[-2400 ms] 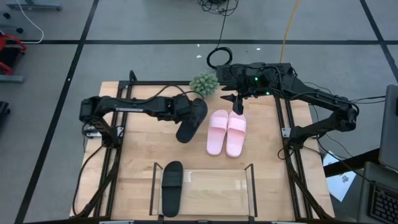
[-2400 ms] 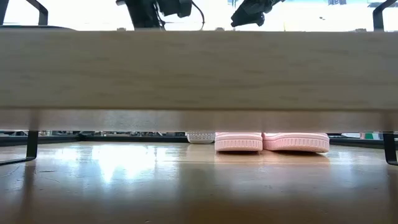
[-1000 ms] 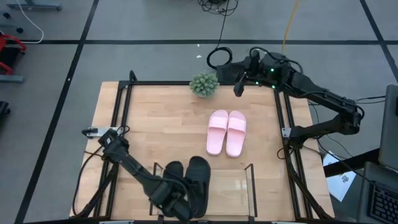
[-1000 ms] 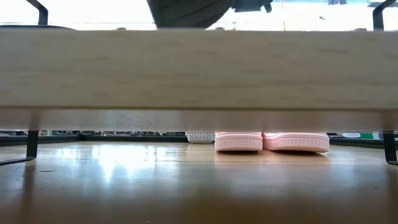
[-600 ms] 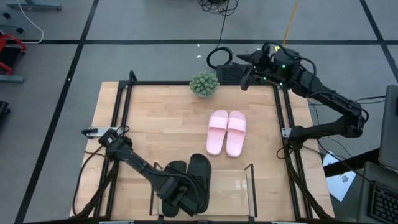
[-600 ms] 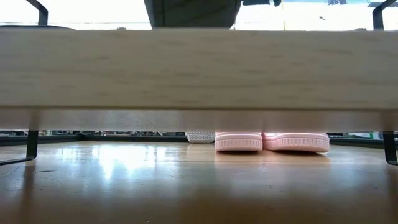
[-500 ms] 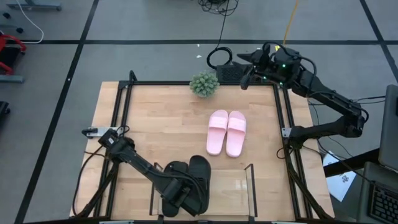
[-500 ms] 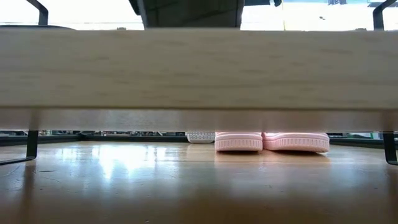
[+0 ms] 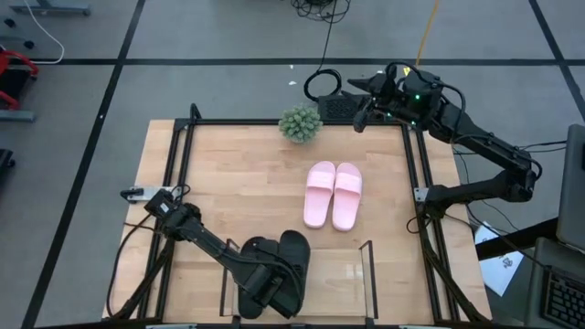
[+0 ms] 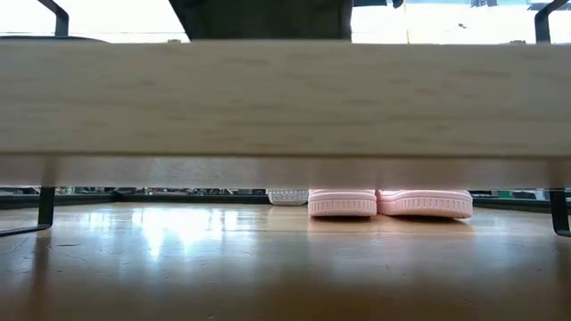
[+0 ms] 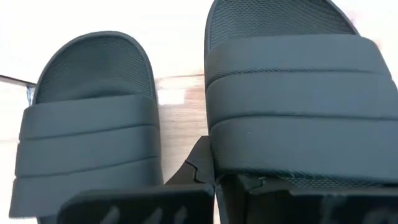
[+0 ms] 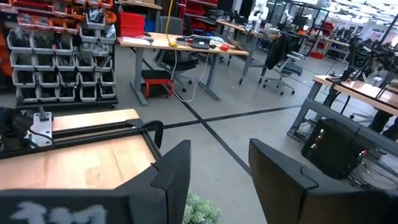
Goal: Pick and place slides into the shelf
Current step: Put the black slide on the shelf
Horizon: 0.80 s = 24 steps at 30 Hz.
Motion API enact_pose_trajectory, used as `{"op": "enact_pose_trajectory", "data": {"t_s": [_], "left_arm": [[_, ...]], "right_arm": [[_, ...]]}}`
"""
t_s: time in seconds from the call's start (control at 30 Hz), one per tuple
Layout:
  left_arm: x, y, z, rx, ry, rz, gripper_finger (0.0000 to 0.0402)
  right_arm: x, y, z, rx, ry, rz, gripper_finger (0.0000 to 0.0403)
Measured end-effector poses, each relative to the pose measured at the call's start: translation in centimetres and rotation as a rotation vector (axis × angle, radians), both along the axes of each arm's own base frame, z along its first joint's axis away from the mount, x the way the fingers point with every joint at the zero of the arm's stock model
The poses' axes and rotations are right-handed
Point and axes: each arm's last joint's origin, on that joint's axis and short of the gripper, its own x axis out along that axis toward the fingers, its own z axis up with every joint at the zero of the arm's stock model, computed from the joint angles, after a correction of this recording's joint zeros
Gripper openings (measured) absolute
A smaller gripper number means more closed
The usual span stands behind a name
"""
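Two matte black slides lie side by side at the left end of the clear shelf (image 9: 334, 270) by the table's near edge. The left slide (image 9: 250, 253) lies free; it also shows in the left wrist view (image 11: 87, 124). My left gripper (image 9: 274, 287) is shut on the right slide (image 9: 295, 251), over the shelf. The pink pair (image 9: 334, 195) rests on its soles mid-table and shows in the low view (image 10: 388, 203). My right gripper (image 9: 358, 111) is open and empty above the table's far right corner. My left gripper holds the right black slide at the side of its strap, coming along the slide from the near-left. The fingers' dark bodies hide the place of contact. The slide's toe points to the far edge. Whether its sole rests on the shelf, I cannot tell.
A small green plant (image 9: 300, 123) stands at the far edge. Thin black uprights (image 9: 369, 265) stand at the shelf's ends, and the shelf's right half is bare. A wooden board (image 10: 285, 98) fills the low view's upper half. Black frame rails (image 9: 416, 183) run along the table's sides.
My left gripper has kept its hold and has gone a little down and toward the near edge with the black slide beside the other one; its dark shape has grown in the low view. My right gripper has drawn back toward the far right corner.
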Motion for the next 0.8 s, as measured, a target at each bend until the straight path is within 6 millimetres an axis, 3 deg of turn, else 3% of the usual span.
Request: {"op": "enact_pose_trajectory", "data": {"t_s": [0.8], "left_arm": [[0.8,0.0,-2.3,-0.002,0.078,0.0,0.0]], "right_arm": [[0.1,0.1,0.0,0.02,-0.011,0.05,0.0153]]}}
